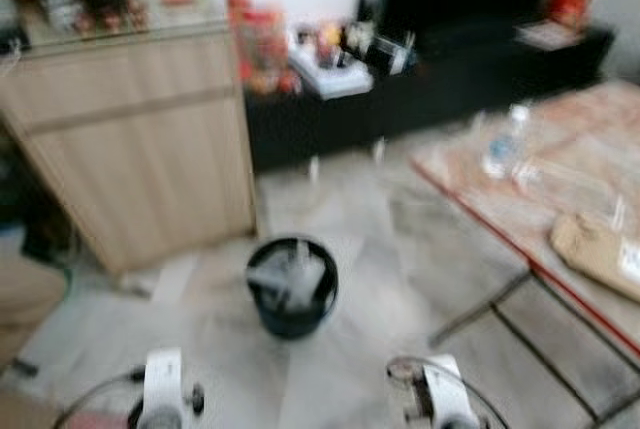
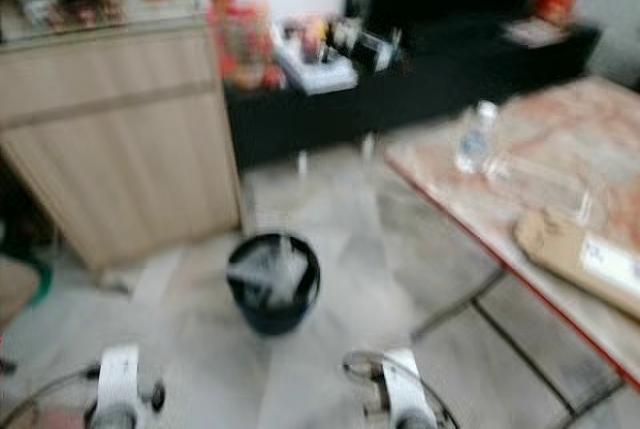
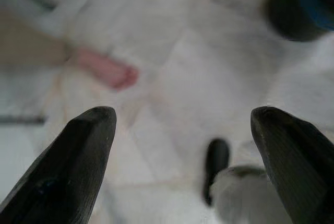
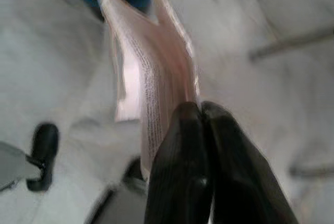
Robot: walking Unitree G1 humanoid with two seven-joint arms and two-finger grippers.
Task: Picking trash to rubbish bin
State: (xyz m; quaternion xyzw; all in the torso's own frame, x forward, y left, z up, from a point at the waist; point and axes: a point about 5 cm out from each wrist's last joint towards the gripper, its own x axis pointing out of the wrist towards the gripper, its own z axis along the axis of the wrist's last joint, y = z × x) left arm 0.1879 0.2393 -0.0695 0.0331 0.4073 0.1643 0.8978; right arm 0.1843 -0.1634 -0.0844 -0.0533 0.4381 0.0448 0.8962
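Bin (image 1: 291,287) first — a round black one lined with a pale bag, standing on the tiled floor (image 1: 380,269) ahead of the robot, roughly midway between its two arms and just off the corner of the wooden cabinet (image 1: 140,139). The trash for this trip is a thin wrapper (image 4: 151,72), pinkish with fine print on it, and it hangs from the right gripper (image 4: 201,110), whose two black fingers are pressed tight together on its lower end. The wrapper's long axis runs straight on from the fingers, and its far end points toward a dark, blue-edged round shape that is probably the bin, though the blur leaves this uncertain. Judging by that, the right arm has to carry the wrapper forward and a little toward the robot's left until it hangs over the bin's mouth, then let go.

Over on the other side, the left gripper (image 3: 182,125) is spread wide with nothing between its fingers — just pale floor beneath.

A table (image 1: 560,179) stands to the right, with a clear bottle (image 1: 503,144) and a brown paper bag (image 1: 600,249) near its edge.
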